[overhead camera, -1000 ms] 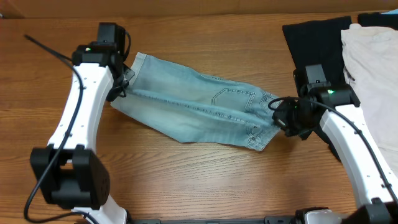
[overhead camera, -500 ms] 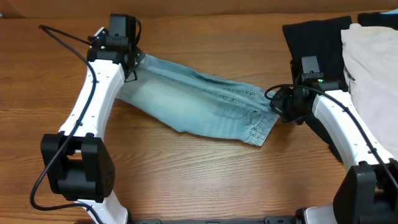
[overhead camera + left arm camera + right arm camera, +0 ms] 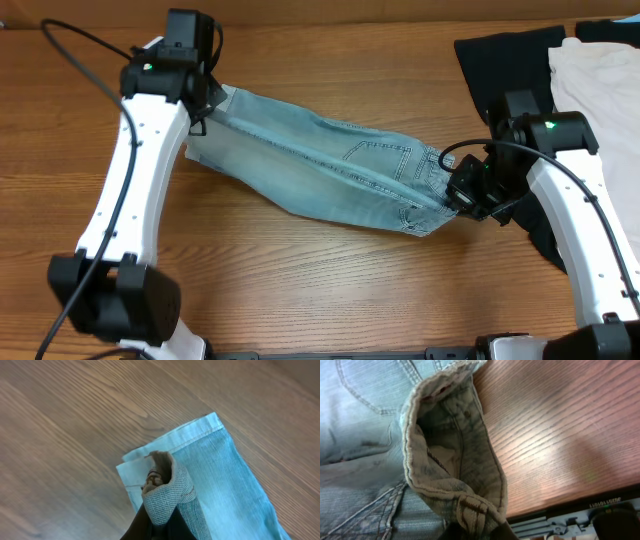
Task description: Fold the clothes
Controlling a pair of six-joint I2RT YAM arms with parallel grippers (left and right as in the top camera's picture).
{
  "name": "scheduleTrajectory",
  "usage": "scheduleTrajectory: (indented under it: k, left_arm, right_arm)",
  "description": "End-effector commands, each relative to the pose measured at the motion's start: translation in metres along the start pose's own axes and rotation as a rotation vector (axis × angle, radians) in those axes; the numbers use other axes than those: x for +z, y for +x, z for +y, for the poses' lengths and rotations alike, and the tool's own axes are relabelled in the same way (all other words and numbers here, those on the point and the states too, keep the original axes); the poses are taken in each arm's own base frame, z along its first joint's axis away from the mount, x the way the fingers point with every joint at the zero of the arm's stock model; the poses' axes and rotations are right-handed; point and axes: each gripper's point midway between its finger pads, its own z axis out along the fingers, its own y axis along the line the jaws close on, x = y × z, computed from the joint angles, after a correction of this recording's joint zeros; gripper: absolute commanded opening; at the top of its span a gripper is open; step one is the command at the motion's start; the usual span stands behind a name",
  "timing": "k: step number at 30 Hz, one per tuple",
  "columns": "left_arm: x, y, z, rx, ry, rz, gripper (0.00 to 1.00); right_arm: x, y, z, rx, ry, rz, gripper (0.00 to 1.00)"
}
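The pale blue denim shorts (image 3: pixel 320 165) hang stretched above the wooden table (image 3: pixel 300 280), folded lengthwise with a stitched back pocket up. My left gripper (image 3: pixel 203 108) is shut on the leg-hem end at the far left; the left wrist view shows a bunch of denim (image 3: pixel 167 492) pinched between its fingers (image 3: pixel 162 520). My right gripper (image 3: pixel 458 190) is shut on the waistband end at the right; the right wrist view shows the waistband (image 3: pixel 455 475) with a belt loop held in its jaws (image 3: pixel 477 527). A black garment (image 3: pixel 505 60) and a cream-white garment (image 3: pixel 600 100) lie at the back right.
The black and cream-white pile fills the table's right rear corner, just behind my right arm. The table's front edge and a dark rail (image 3: pixel 580 515) show in the right wrist view.
Both grippers kept hold of the shorts. The left gripper shifted slightly left and forward; the right gripper rose slightly, and the shorts shifted with them, pulled straighter.
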Motion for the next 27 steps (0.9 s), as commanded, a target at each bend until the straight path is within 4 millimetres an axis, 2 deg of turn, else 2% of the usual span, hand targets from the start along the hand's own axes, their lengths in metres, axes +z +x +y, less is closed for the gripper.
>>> scheduleTrajectory:
  k: [1, 3, 5, 8, 10, 15, 19, 21, 22, 23, 27]
  left_arm:
    - [-0.044, -0.047, 0.028, -0.053, -0.050, -0.196, 0.04]
    - [-0.049, -0.047, 0.030, -0.055, -0.046, -0.199, 0.04]
    - [-0.050, -0.046, 0.030, -0.054, -0.042, -0.195, 0.04]
    - [-0.048, -0.042, 0.029, -0.047, -0.037, -0.172, 0.04]
    - [-0.046, -0.036, 0.029, -0.039, -0.038, -0.149, 0.04]
    - [-0.039, -0.026, 0.032, -0.018, -0.061, -0.102, 0.04]
    - [-0.030, -0.020, 0.032, -0.007, -0.080, -0.073, 0.04]
    - [-0.026, -0.018, 0.031, -0.002, -0.085, -0.061, 0.04]
    - [-0.024, -0.017, 0.030, -0.001, -0.085, -0.057, 0.04]
    - [-0.023, -0.017, 0.030, -0.001, -0.086, -0.055, 0.04]
    - [-0.023, -0.017, 0.029, -0.001, -0.085, -0.058, 0.04]
  right_arm:
    - [-0.018, -0.007, -0.011, -0.008, 0.011, -0.084, 0.04]
    - [-0.020, -0.009, -0.009, -0.014, -0.005, -0.106, 0.06]
    - [-0.021, -0.013, -0.005, -0.019, -0.020, -0.126, 0.18]
    - [-0.018, -0.018, -0.002, -0.023, -0.030, -0.137, 0.18]
    - [-0.012, -0.018, -0.003, -0.022, -0.026, -0.132, 0.14]
    - [0.011, -0.014, -0.013, -0.011, 0.004, -0.094, 0.14]
    - [0.035, -0.017, -0.018, -0.010, 0.007, -0.088, 0.33]
    - [0.047, -0.020, -0.017, -0.012, -0.006, -0.092, 0.36]
    - [0.053, -0.021, -0.017, -0.014, -0.017, -0.091, 0.31]
    - [0.059, -0.021, -0.016, -0.015, -0.029, -0.087, 0.05]
    - [0.073, -0.023, -0.011, -0.021, -0.066, -0.082, 0.04]
